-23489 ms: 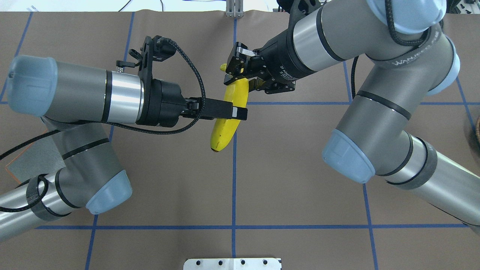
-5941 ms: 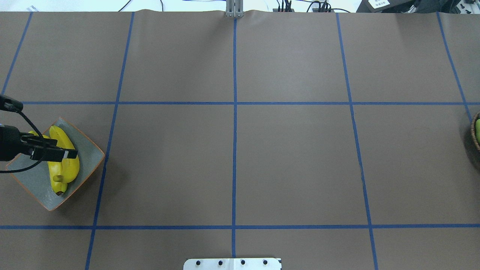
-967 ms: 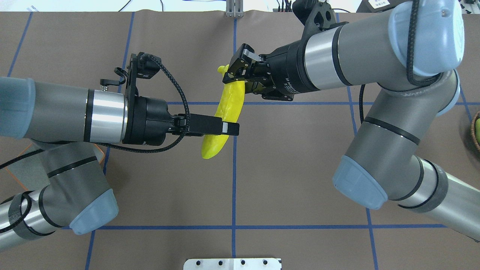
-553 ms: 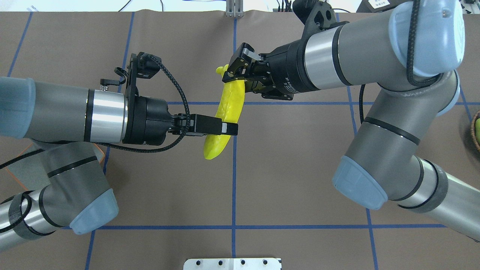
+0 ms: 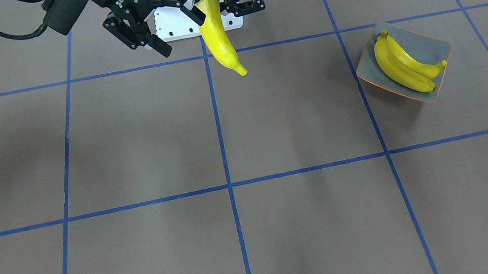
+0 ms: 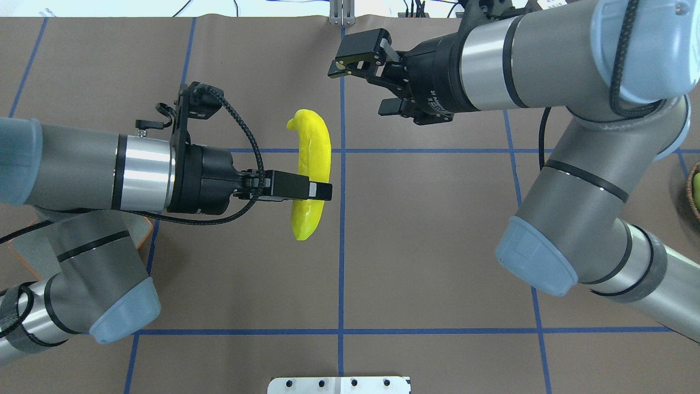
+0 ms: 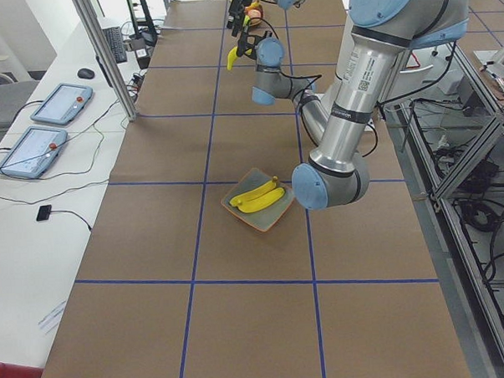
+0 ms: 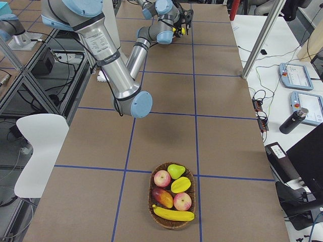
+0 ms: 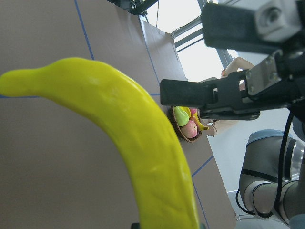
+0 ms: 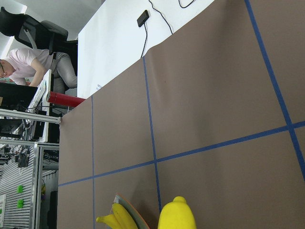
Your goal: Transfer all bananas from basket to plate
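My left gripper point(image 6: 320, 191) is shut on the middle of a yellow banana point(image 6: 310, 164) and holds it above the table near the centre line. The held banana hangs down in the front view point(image 5: 218, 36) and fills the left wrist view point(image 9: 138, 143). My right gripper point(image 6: 358, 87) is open and empty, a little beyond the banana's upper end. The grey-green plate point(image 5: 434, 45) with an orange rim holds two bananas point(image 5: 399, 64) and is mostly hidden under my left arm in the overhead view point(image 6: 24, 246). One banana point(image 8: 174, 215) lies in the basket point(image 8: 151, 194).
The wicker basket also holds apples, a pear and a mango, and stands at the table's far right edge point(image 6: 693, 191). A white mounting plate point(image 6: 339, 384) sits at the near edge. A person sits beyond the table's left end.
My right gripper has opened, let go of the banana's upper end and drawn back toward the far side. My left gripper has moved left with the banana in it.
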Tool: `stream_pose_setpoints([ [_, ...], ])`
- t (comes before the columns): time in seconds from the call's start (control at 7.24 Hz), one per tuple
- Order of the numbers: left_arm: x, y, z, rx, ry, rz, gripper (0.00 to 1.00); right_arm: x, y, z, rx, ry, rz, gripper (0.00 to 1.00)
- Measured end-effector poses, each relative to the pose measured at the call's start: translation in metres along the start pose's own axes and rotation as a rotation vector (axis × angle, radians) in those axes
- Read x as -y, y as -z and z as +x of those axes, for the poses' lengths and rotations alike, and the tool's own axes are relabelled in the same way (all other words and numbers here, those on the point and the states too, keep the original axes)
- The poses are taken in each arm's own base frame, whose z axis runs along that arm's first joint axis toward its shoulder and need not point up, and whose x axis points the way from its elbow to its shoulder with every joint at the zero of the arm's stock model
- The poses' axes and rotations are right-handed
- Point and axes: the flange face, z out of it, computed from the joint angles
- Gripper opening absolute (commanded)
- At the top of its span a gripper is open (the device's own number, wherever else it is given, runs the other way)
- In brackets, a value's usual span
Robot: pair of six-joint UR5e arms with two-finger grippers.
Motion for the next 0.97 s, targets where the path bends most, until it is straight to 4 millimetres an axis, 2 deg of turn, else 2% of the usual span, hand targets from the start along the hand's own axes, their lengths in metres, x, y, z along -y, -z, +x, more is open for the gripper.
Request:
stream_pose_setpoints([
  [0.28,-0.012,0.033,-0.053,0.107,0.041,0.001,0.0,0.035,0.006,0.039,-0.104,0.049,0.039,1.0],
  [0.55,-0.027,0.082,-0.124,0.266,0.06,0.008,0.0,0.078,0.022,0.078,-0.265,0.131,0.044,1.0],
  [0.69,-0.04,0.11,-0.162,0.354,0.049,-0.003,0.0,0.098,0.03,0.105,-0.336,0.181,0.042,1.0],
  [0.83,-0.053,0.134,-0.191,0.43,0.044,-0.016,0.0,0.116,0.039,0.131,-0.398,0.228,0.039,1.0],
  [0.97,-0.062,0.149,-0.212,0.499,0.046,-0.033,0.0,0.133,0.049,0.155,-0.45,0.276,0.027,1.0],
])
